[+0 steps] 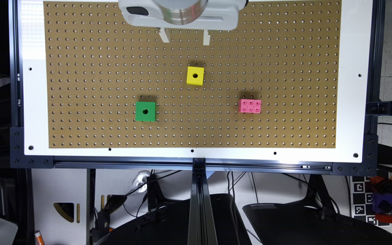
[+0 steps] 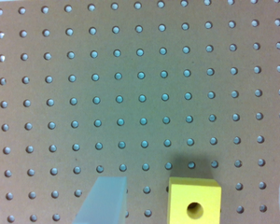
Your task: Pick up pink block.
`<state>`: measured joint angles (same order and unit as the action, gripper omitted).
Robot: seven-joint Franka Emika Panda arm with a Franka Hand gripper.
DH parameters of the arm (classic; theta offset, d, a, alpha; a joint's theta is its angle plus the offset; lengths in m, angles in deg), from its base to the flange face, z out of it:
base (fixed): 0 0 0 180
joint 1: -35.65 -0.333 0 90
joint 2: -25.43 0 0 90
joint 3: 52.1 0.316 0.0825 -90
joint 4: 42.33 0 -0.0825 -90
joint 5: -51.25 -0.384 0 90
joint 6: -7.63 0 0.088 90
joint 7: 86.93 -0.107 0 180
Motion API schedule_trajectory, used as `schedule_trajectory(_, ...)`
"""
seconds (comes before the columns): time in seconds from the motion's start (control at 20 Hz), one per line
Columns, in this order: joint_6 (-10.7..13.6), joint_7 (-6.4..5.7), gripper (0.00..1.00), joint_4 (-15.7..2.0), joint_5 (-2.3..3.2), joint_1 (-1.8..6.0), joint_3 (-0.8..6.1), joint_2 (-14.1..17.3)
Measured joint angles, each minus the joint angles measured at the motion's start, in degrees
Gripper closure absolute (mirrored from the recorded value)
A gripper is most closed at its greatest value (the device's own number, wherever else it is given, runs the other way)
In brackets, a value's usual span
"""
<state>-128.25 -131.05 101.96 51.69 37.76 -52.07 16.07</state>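
Claw (image 1: 185, 38) cropped above; pink block (image 1: 249, 105) untouched.

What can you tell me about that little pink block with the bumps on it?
The small bright pink plastic brick has six round studs on top, in two rows of three. It lies flat, studs up, on the brown pegboard, toward the exterior view's right. Nothing touches it: the yellow cube, the green cube and the gripper are well apart from it.
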Motion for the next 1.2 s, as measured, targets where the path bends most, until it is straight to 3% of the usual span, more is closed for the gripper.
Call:
schedule_trajectory(0.15, 0.0, -0.06, 0.0, 0.0, -0.2, -0.11, 0.46, 0.0)
schedule_trajectory(0.25, 0.0, -0.77, 0.0, -0.15, -0.45, -0.13, 1.83, 0.0)
schedule_trajectory(0.4, -0.1, -2.84, 0.0, -1.45, -1.13, -0.23, 4.81, 0.5)
schedule_trajectory(0.5, -0.1, -5.1, 0.0, -3.58, -1.16, -0.28, 7.22, 2.2)
schedule_trajectory(0.55, -0.1, -5.9, 0.0, -4.95, -1.16, -0.27, 8.09, 3.5)
schedule_trajectory(0.85, -0.1, -8.07, 0.0, -13.19, -1.16, -0.28, 10.64, 11.7)
schedule_trajectory(1.0, 0.0, -9.1, 0.0, -15.99, -1.14, -0.29, 11.82, 14.2)
schedule_trajectory(1.2, 0.0, -10.62, 0.0, -18.46, -1.04, -0.31, 13.4, 16.2)
